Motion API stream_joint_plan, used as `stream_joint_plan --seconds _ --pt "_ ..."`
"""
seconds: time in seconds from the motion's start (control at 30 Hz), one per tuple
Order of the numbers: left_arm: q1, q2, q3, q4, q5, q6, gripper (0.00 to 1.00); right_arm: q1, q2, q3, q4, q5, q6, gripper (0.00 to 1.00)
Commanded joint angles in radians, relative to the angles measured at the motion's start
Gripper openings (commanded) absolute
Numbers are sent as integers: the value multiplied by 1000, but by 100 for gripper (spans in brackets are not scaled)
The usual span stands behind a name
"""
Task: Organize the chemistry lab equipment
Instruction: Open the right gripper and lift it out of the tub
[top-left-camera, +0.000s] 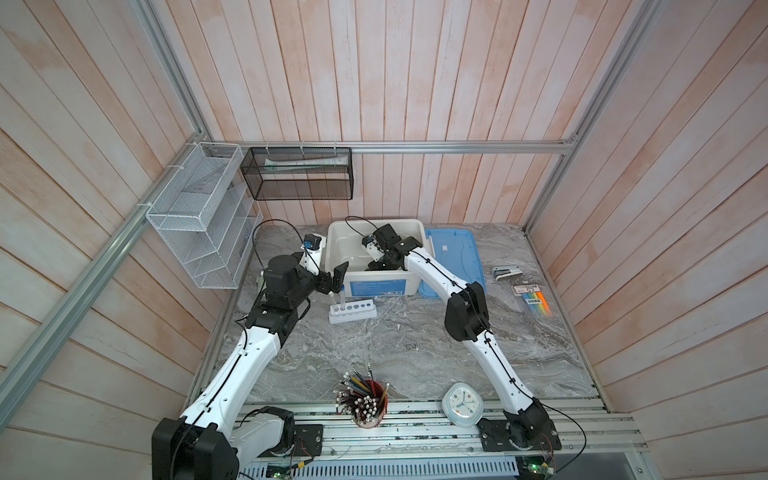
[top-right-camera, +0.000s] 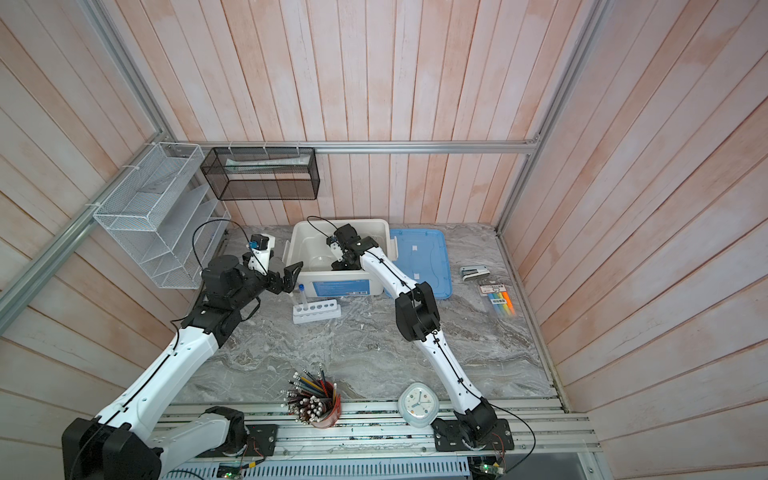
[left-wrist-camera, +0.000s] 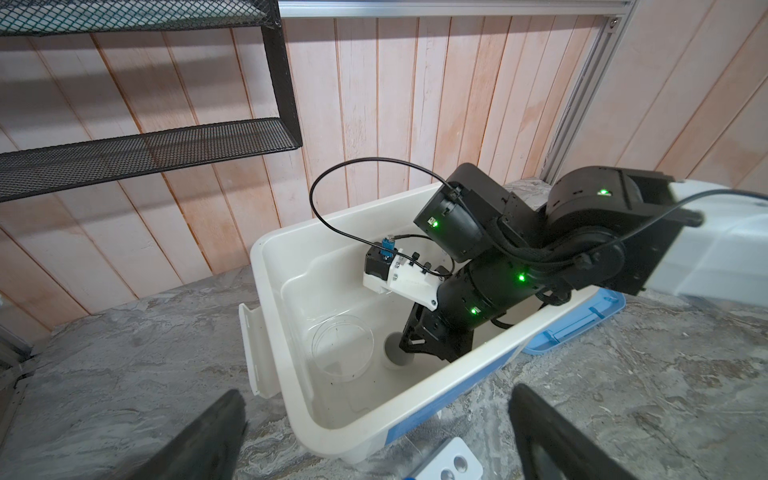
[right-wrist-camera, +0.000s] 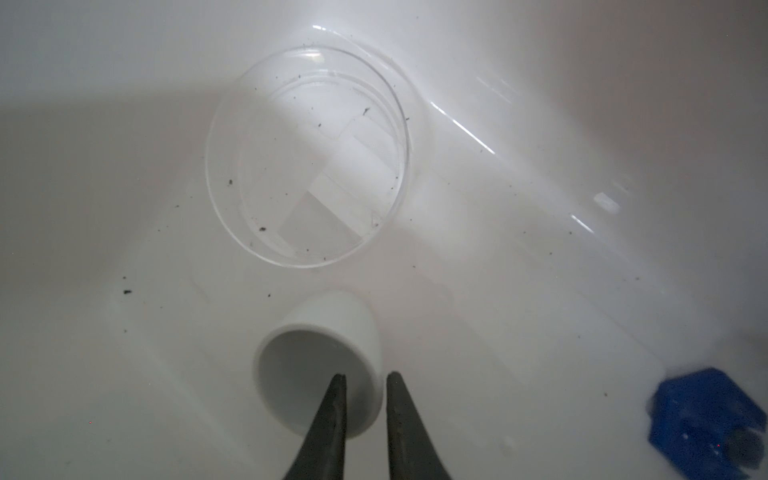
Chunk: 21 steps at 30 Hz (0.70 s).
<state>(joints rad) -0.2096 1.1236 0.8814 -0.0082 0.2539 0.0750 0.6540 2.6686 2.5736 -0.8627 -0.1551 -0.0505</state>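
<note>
Tiny cup (right-wrist-camera: 328, 332) sits right at my right gripper (right-wrist-camera: 365, 380). My two fingers are a little apart, one in its mouth and one outside its wall, and they look loose. The cup lies tipped in the white bin (right-wrist-camera: 124, 353), mouth toward me, bottom toward the flat round dish (right-wrist-camera: 307, 158). My left gripper (left-wrist-camera: 376, 392) is wide open outside the bin, holding nothing.

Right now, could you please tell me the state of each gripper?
Left gripper: open, empty.
Right gripper: narrowly apart astride the cup wall; grip cannot be told.
</note>
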Motion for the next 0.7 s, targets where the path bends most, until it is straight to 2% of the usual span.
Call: stream_joint_plan --seconds 0.0,0.13,0.67 --pt "5 -13 18 1 13 5 100 7 -5 -10 4 12 8 25" --pt "4 -19 18 0 12 5 100 7 -15 2 2 29 18 29" --pt "3 -39 18 -1 6 3 100 7 -240 0 -33 98 11 40"
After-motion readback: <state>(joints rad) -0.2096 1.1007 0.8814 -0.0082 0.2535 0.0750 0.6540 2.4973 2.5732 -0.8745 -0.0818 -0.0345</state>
